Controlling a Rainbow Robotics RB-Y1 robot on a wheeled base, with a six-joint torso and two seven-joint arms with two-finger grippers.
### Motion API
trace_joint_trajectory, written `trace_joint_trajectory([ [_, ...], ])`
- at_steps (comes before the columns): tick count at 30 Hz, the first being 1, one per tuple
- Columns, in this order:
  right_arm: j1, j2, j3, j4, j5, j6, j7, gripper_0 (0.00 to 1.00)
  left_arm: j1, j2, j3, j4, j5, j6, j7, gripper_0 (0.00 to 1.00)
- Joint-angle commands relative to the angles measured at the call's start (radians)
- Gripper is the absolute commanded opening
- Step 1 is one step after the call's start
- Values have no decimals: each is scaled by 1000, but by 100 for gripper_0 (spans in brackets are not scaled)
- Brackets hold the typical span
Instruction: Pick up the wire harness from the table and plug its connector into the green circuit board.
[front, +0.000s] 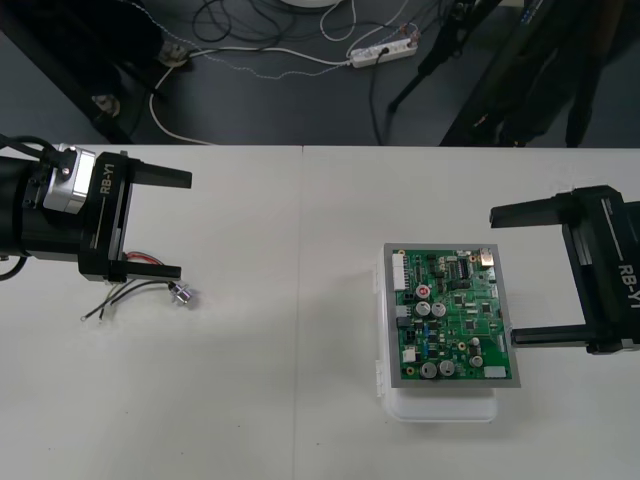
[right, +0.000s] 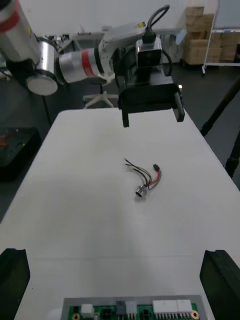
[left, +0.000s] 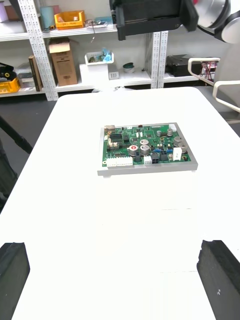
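Wire harness (front: 150, 286) lies mid-left, wires partly under the open-jawed left gripper (front: 168, 225); right wrist view shows it whole. Right gripper (front: 503, 277), also spread, beside the board (front: 450, 315).

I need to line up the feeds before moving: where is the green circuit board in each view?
Front view: green circuit board right of centre, beside the open right gripper.
Right wrist view: board close in front of that gripper, harness beyond it.
Left wrist view: board mid-table, right gripper beyond it.
Shared landmark: the light table.
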Motion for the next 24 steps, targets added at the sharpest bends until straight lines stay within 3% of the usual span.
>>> trace_joint_trajectory([
  [1,70,63,-56,15,-55,-4,125,100,12,38,28,-31,-5,-33,43,99],
  [11,133,213,-114,15,-78,-4,131,100,12,38,28,-31,-5,-33,43,99],
  [24,165,224,-37,15,-95,-4,235,100,12,38,28,-31,-5,-33,43,99],
])
